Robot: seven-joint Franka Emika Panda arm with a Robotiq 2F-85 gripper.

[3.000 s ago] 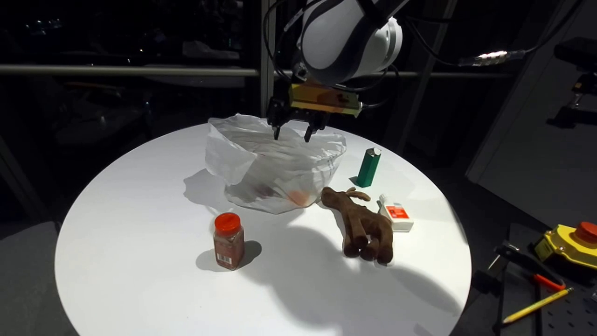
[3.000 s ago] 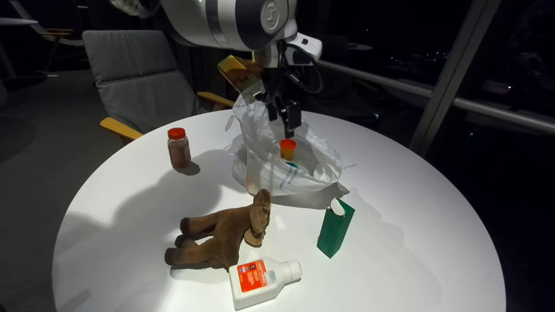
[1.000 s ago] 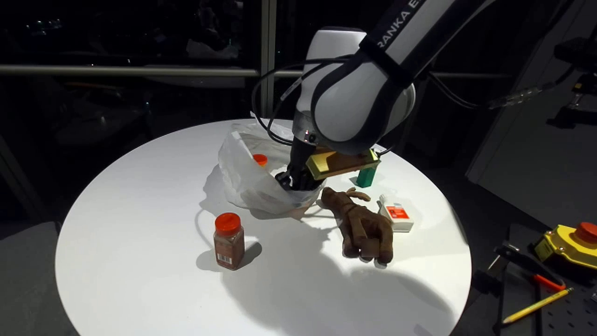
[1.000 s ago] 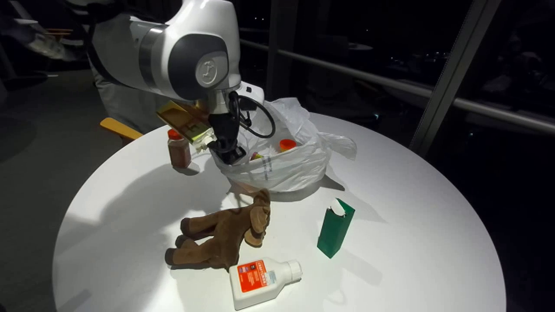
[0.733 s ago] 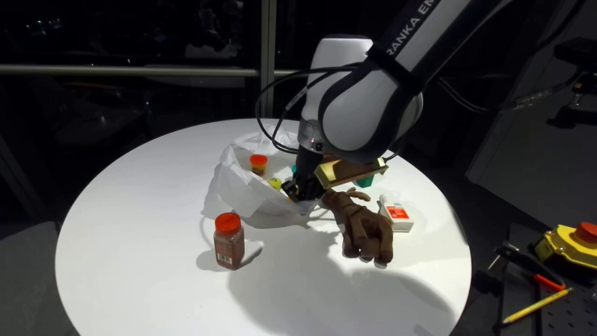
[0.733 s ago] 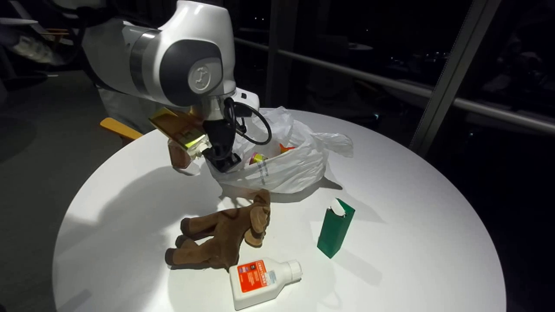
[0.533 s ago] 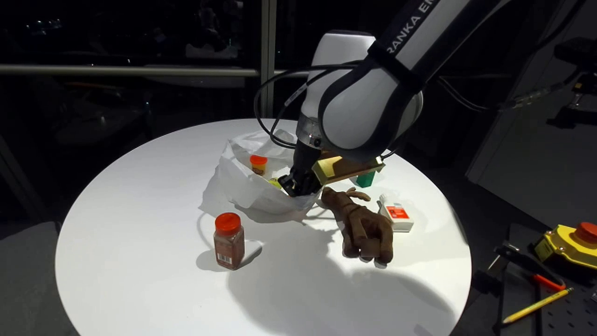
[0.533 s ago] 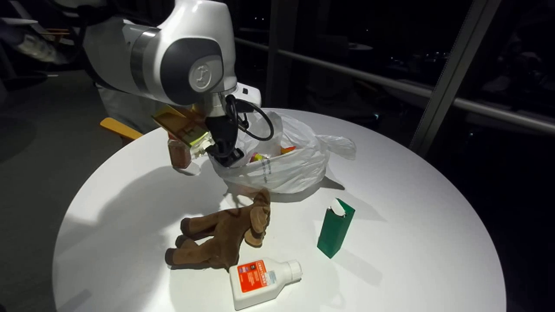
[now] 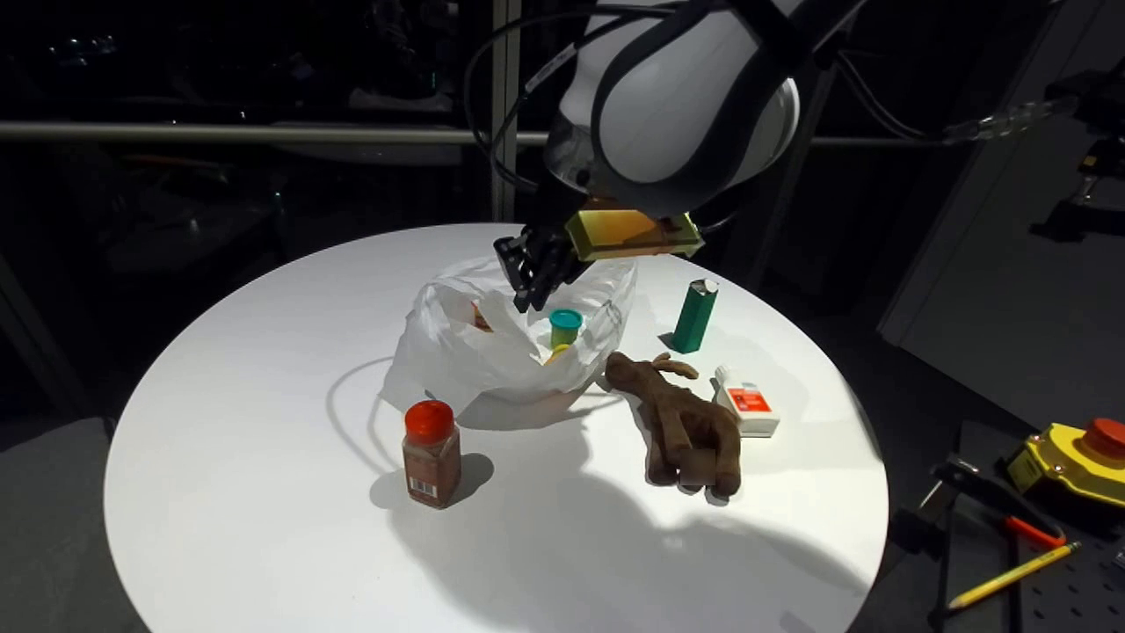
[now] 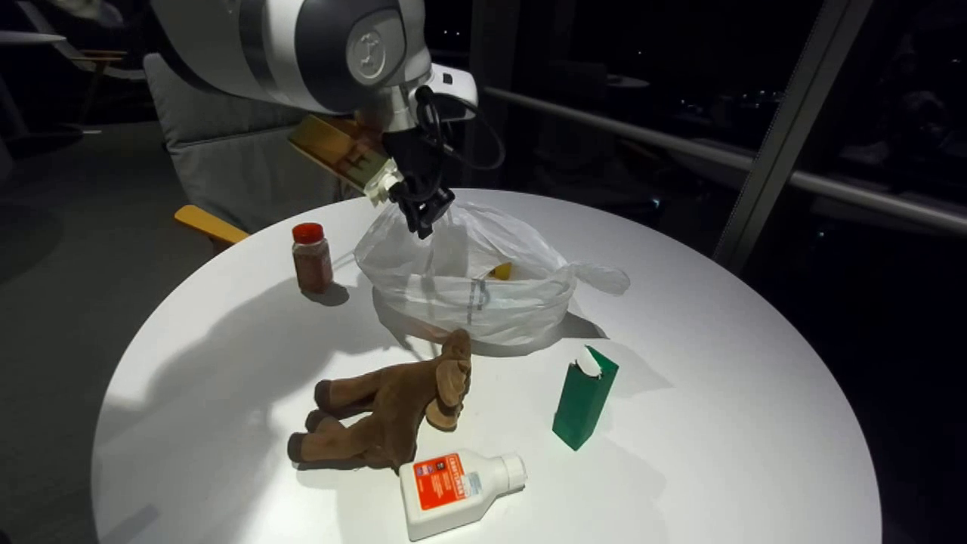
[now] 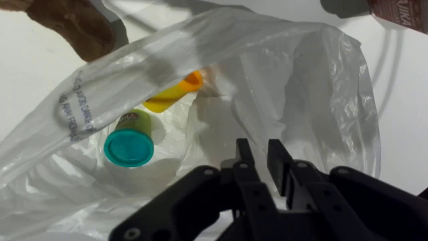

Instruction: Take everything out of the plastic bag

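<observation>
The gripper (image 11: 260, 150) is suspended above the plastic bag (image 11: 317, 83), its fingers (image 11: 244, 150) parted by a narrow gap. In the wrist view, inside the bag, a teal-lidded tub (image 11: 129, 142) is seen at nine o'clock from the fingertips and a yellow tub (image 11: 165, 99) at ten. In an exterior view, around the bag on the table (image 9: 264, 492), a green box (image 9: 694, 318) is seen at three, a white bottle (image 9: 747, 406) just past three, a stuffed toy (image 9: 681, 409) at four and a jar (image 9: 431, 462) at seven.
</observation>
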